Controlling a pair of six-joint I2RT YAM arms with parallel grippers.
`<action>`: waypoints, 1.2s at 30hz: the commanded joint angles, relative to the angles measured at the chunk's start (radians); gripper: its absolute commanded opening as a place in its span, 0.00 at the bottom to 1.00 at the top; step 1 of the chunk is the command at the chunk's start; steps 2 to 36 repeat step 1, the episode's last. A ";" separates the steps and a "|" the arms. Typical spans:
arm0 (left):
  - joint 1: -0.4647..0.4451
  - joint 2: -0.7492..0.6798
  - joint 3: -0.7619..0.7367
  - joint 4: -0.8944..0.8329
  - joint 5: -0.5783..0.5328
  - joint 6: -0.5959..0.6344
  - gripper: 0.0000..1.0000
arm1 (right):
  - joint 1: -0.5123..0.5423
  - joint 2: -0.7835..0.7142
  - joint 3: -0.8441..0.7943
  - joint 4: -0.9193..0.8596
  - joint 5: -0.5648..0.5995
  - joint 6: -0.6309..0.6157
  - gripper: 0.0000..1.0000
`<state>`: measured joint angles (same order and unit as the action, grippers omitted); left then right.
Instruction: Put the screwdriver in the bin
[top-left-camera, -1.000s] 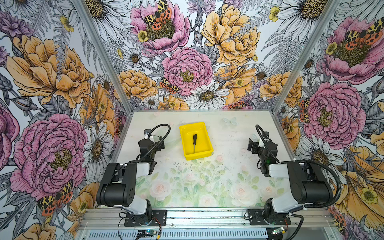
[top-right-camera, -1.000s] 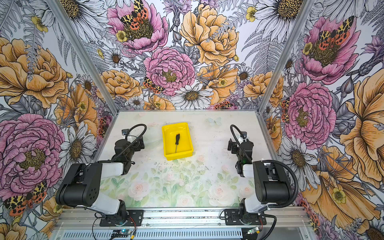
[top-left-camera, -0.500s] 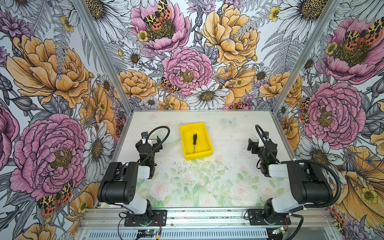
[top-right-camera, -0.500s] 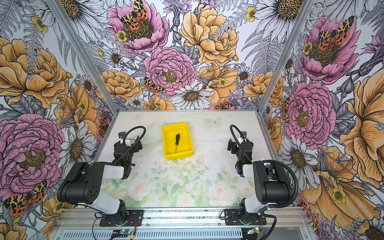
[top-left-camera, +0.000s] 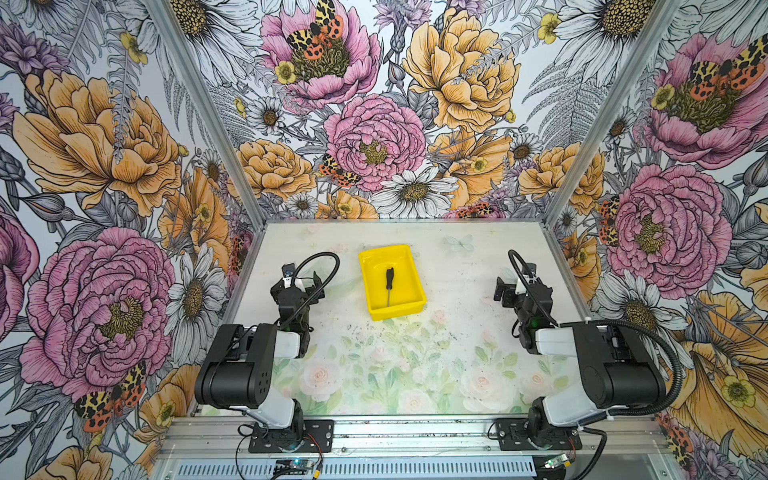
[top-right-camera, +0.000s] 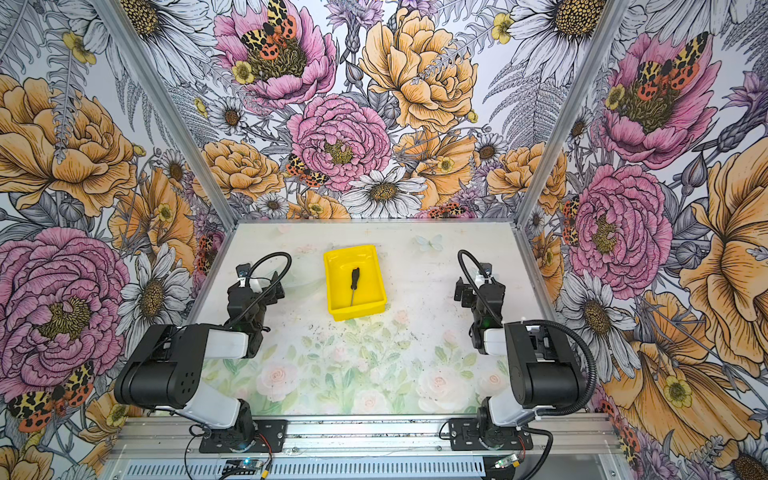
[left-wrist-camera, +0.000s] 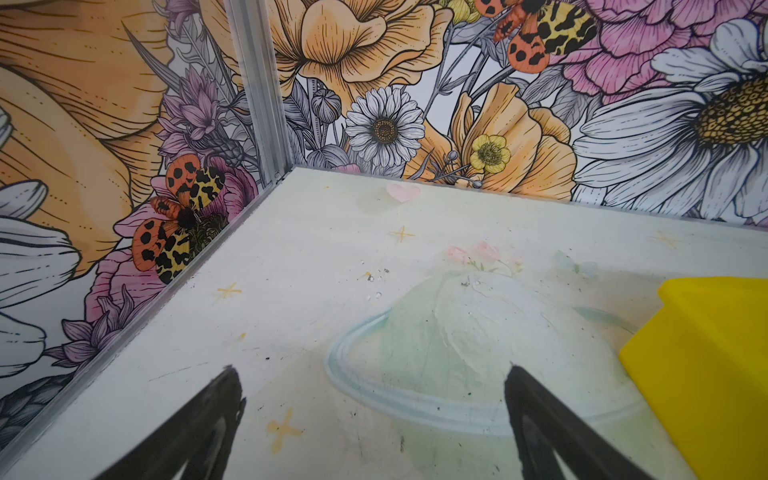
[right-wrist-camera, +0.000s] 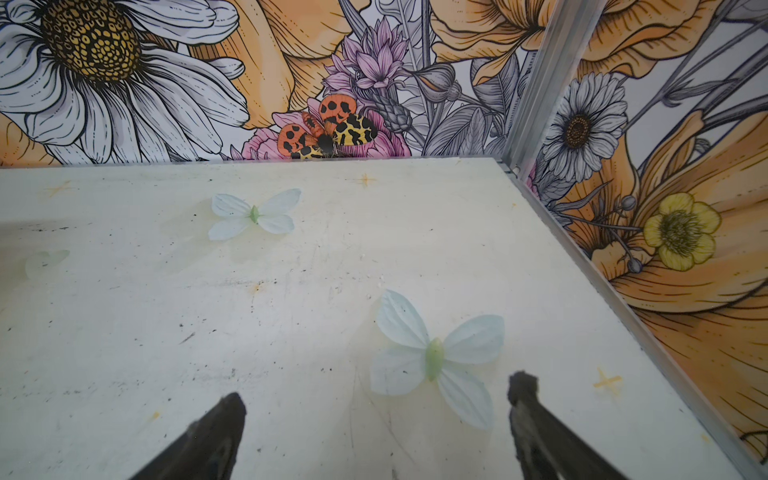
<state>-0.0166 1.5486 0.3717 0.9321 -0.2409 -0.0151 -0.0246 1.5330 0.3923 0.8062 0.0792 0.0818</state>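
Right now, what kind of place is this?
Probably a robot test booth: two black-and-white robot arms bolted to a silver metal rail, flower-printed walls around a small table, and a shallow yellow plastic bin holding a black-handled screwdriver.

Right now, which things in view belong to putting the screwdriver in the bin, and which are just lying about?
Part of the job:
- screwdriver, lying inside the bin
- bin
- left pincer, open, empty, beside the bin
- right pincer, open, empty

Just there:
- butterfly printed on the table
- printed roses
- dark specks
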 joint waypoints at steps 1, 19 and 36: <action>-0.001 0.003 -0.002 0.022 0.019 0.015 0.99 | 0.007 0.001 0.006 0.043 0.013 -0.004 0.99; -0.001 0.003 -0.002 0.022 0.019 0.015 0.99 | 0.007 0.001 0.006 0.043 0.013 -0.004 0.99; -0.001 0.003 -0.002 0.022 0.019 0.015 0.99 | 0.007 0.001 0.006 0.043 0.013 -0.004 0.99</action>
